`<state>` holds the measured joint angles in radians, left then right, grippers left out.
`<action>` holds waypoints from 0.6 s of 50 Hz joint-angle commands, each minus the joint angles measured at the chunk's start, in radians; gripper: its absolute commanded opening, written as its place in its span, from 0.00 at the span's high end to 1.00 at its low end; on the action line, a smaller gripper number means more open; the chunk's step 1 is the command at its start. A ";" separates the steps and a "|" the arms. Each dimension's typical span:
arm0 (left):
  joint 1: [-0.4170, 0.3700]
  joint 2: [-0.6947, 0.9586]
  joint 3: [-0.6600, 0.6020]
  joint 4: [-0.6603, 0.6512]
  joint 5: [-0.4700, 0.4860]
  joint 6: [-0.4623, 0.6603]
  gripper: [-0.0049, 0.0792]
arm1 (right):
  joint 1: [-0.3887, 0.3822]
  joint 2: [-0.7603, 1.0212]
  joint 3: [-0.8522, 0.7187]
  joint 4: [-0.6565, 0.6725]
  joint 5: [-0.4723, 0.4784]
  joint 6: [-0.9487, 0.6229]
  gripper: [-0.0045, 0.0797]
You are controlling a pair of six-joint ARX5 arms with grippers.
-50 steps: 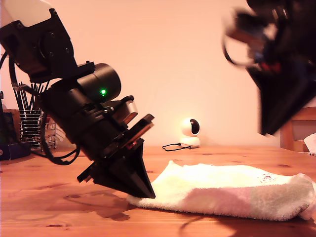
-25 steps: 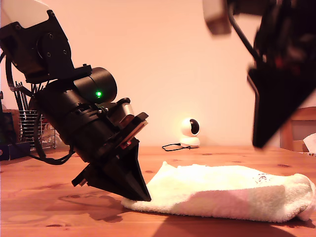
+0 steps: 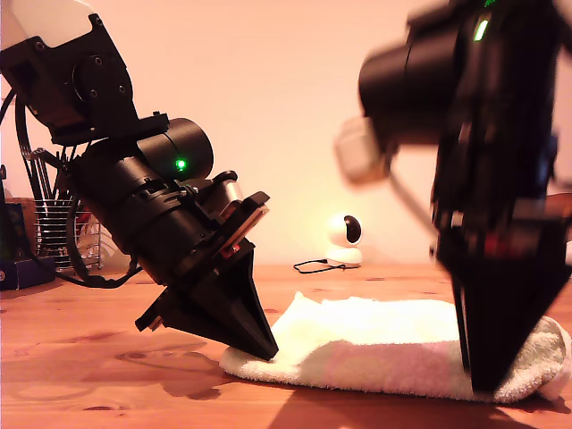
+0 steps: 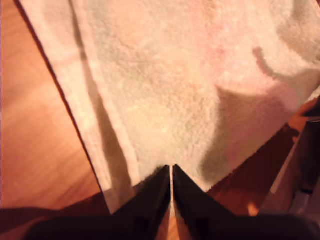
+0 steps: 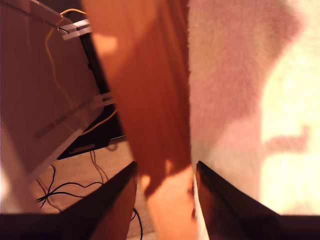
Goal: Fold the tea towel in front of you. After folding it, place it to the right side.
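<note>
the table (image 3: 80, 357) runs wide, and the towel (image 3: 375, 344) lies folded on it toward the exterior view's right. a blurred arm (image 3: 487, 179) hides its far end there. my first gripper (image 4: 171, 175) is pinched on the towel's near edge; my second gripper (image 5: 165, 172) hangs spread at the towel's edge, holding nothing. behind, a round camera (image 3: 344, 239) and a wire basket (image 3: 58, 234).

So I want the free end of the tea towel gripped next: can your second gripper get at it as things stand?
Probably yes. My second gripper hangs open at the tea towel end on the exterior view's right, and nothing lies between. My first gripper is shut on the other end, well clear.
</note>
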<state>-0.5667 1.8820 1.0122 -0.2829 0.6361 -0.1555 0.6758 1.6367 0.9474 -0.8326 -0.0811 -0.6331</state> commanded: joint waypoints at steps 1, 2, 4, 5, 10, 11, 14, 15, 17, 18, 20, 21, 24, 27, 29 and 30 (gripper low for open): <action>0.002 0.027 0.005 -0.005 0.011 0.006 0.97 | 0.005 0.018 -0.019 0.020 0.021 -0.005 0.54; 0.002 0.027 0.005 -0.006 0.011 0.006 0.97 | 0.005 0.020 -0.019 0.024 0.026 -0.006 0.54; 0.002 0.027 0.005 -0.009 0.011 0.007 0.97 | 0.005 0.023 -0.019 0.031 0.042 -0.009 0.53; 0.002 0.027 0.005 -0.010 0.011 0.007 0.97 | 0.005 0.023 -0.019 0.034 0.051 -0.011 0.53; 0.002 0.027 0.005 -0.010 0.011 0.011 0.97 | 0.007 0.023 -0.019 0.036 0.084 -0.021 0.53; 0.002 0.027 0.005 -0.010 0.011 0.011 0.97 | 0.007 0.023 -0.019 0.036 0.090 -0.021 0.53; 0.002 0.027 0.005 -0.013 0.011 0.018 0.97 | 0.007 0.023 -0.019 0.037 0.101 -0.022 0.53; 0.002 0.027 0.005 -0.013 0.011 0.018 0.97 | 0.009 0.023 -0.019 0.037 0.104 -0.022 0.53; 0.002 0.027 0.005 -0.014 0.011 0.019 0.97 | 0.014 0.023 -0.018 0.035 0.111 -0.022 0.53; 0.002 0.027 0.005 -0.015 0.011 0.023 0.97 | 0.018 0.023 -0.018 0.035 0.117 -0.022 0.53; 0.002 0.027 0.005 -0.015 0.011 0.026 0.97 | 0.022 0.023 -0.017 0.034 0.122 -0.022 0.53; 0.002 0.027 0.005 -0.015 0.011 0.026 0.97 | 0.027 0.023 -0.016 0.032 0.124 -0.021 0.53; 0.002 0.027 0.005 -0.014 0.011 0.028 0.97 | 0.039 0.022 -0.013 0.028 0.127 -0.020 0.53; 0.002 0.027 0.005 -0.014 0.011 0.032 0.97 | 0.048 0.021 -0.009 0.024 0.137 -0.018 0.53; 0.002 0.027 0.005 -0.012 0.011 0.033 0.97 | 0.058 0.021 -0.003 0.020 0.143 -0.018 0.53; 0.002 0.027 0.005 -0.011 0.010 0.033 0.97 | 0.060 0.021 0.000 0.018 0.144 -0.017 0.53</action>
<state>-0.5667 1.8820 1.0122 -0.3000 0.6449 -0.1295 0.7242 1.6627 0.9470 -0.8097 0.0589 -0.6521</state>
